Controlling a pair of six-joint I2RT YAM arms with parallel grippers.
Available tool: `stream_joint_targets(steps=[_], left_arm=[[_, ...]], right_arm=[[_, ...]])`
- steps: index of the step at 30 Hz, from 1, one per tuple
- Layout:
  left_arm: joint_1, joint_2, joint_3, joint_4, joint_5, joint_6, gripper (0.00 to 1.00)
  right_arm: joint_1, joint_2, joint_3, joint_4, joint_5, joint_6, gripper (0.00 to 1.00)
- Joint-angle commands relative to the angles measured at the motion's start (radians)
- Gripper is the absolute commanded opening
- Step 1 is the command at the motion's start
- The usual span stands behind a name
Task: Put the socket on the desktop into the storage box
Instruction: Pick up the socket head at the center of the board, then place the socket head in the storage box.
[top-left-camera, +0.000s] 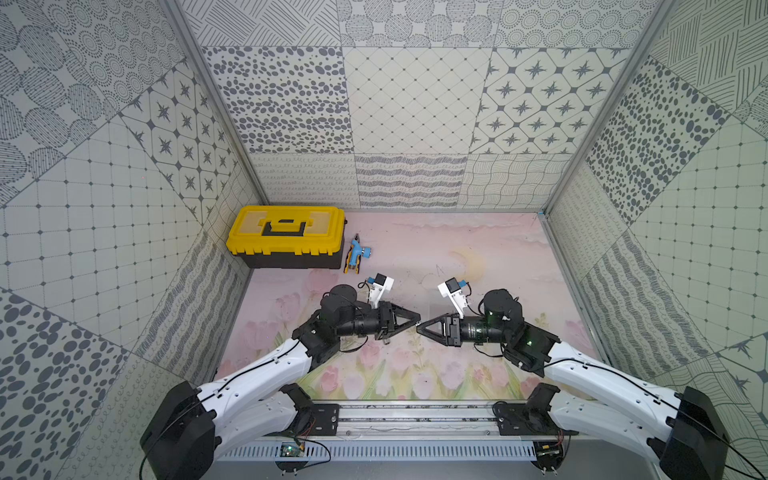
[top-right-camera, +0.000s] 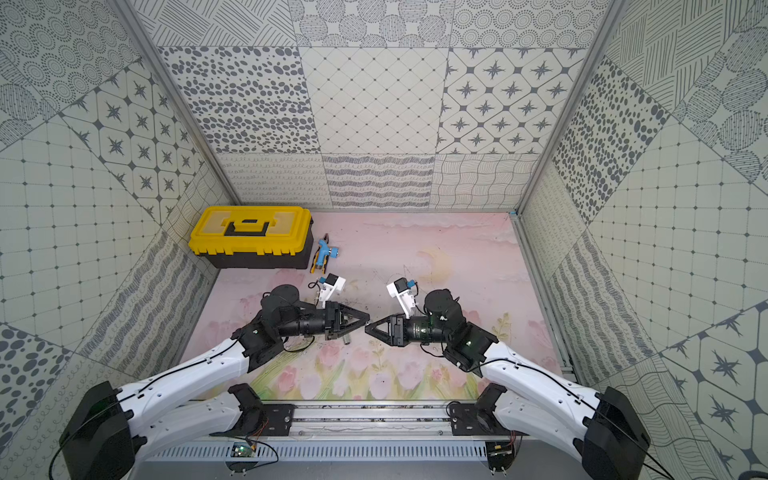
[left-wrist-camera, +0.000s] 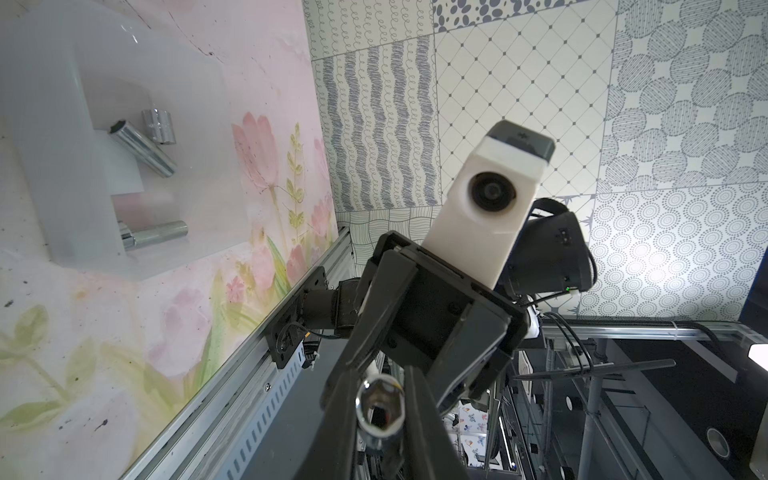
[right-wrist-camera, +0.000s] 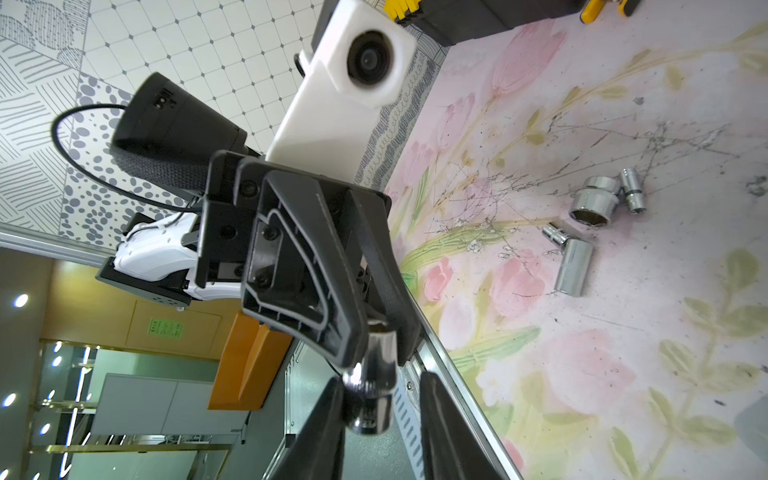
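Above the desktop (top-left-camera: 478, 249), midway between its left and right edges and somewhat toward its near edge, my two grippers meet tip to tip in a handover. My left gripper (right-wrist-camera: 371, 332) is clamped on one end of a chrome socket (left-wrist-camera: 380, 409). My right gripper (right-wrist-camera: 380, 384) brackets the other end, touching the metal on one side with a sliver of daylight on the other, so those jaws stand apart, not yet pinching. The storage box (left-wrist-camera: 54, 174), a frosted tray, lies flat on the desktop well in from the near edge, with three sockets (left-wrist-camera: 143, 145) showing in it; I cannot pick it out in a top view. A few loose sockets (right-wrist-camera: 592, 203) lie on the bare desktop. Step in hand, as I judge: passing the socket across. Next, the right jaws should seat firmly before the left lets go, then carry over the tray and release low.
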Motion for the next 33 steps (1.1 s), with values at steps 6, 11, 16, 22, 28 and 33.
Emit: stream_joint_targets(steps=[6, 11, 16, 22, 28, 33], left_arm=[[0.002, -0.006, 0.002, 0.080, 0.035, 0.017, 0.00], [0.001, -0.010, 0.028, -0.053, -0.018, 0.075, 0.02], [0.002, -0.051, 0.067, -0.245, -0.128, 0.162, 0.49], [0.002, -0.095, 0.119, -0.459, -0.268, 0.263, 0.58], [0.001, -0.099, 0.137, -0.572, -0.357, 0.297, 0.58], [0.005, -0.088, 0.152, -0.703, -0.468, 0.316, 0.57]], right_arm=[[0.007, -0.019, 0.024, 0.002, 0.039, -0.023, 0.09], [0.008, -0.043, 0.050, -0.098, 0.106, -0.056, 0.00], [0.007, -0.060, 0.120, -0.337, 0.280, -0.121, 0.00], [0.007, -0.078, 0.193, -0.598, 0.546, -0.156, 0.00], [0.007, -0.018, 0.266, -0.794, 0.761, -0.143, 0.00], [0.008, 0.026, 0.291, -0.831, 0.798, -0.144, 0.00]])
